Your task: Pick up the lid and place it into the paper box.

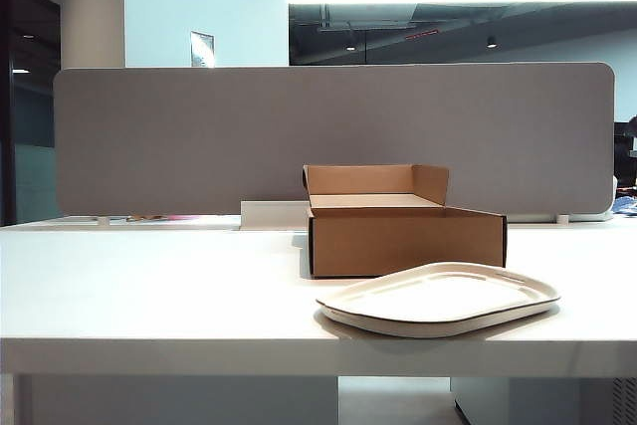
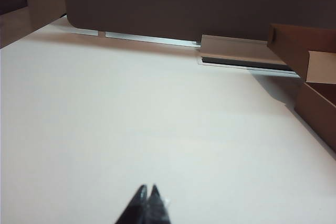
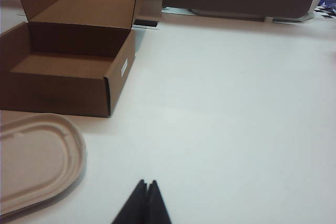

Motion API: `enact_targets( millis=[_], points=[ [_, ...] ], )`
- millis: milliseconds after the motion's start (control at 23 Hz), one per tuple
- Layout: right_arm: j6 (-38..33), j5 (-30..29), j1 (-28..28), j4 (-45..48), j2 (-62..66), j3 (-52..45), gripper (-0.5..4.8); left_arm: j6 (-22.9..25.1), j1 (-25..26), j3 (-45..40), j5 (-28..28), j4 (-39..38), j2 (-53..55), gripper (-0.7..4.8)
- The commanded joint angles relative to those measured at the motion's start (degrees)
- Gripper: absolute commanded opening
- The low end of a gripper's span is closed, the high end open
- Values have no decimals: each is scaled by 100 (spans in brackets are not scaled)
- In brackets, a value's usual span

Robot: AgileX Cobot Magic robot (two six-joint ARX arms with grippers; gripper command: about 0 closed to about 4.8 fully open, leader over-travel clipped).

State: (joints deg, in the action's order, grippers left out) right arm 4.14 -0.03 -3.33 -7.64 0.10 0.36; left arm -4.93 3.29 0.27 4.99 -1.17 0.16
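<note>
The cream-white lid point(image 1: 438, 298) lies flat on the white table near its front edge, just in front of the brown paper box point(image 1: 403, 231). The box stands open with its flaps up and its inside bare point(image 3: 63, 64). In the right wrist view the lid point(image 3: 34, 158) is beside the box's front wall. My right gripper point(image 3: 147, 183) is shut and holds nothing, over bare table beside the lid. My left gripper point(image 2: 147, 188) is shut too, empty, over bare table with the box's corner point(image 2: 315, 87) off to one side. Neither gripper shows in the exterior view.
A grey partition panel point(image 1: 333, 141) runs along the table's far edge. A small white rectangular block point(image 1: 274, 214) sits behind the box at the panel's foot. The table's front edge point(image 1: 318, 355) is close below the lid.
</note>
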Motion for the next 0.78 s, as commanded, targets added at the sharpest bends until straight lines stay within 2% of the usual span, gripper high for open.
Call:
enact_targets(
  millis=[43, 609, 782],
  points=[
    [17, 11, -2, 46, -11, -33, -5, 0, 2, 17, 22, 39, 7, -2],
    [-13, -13, -13, 59, -11, -33, -5, 0, 2, 17, 22, 39, 7, -2],
    [-555, -17, -13, 162, -11, -33, -5, 0, 2, 17, 22, 42, 7, -2]
  ],
)
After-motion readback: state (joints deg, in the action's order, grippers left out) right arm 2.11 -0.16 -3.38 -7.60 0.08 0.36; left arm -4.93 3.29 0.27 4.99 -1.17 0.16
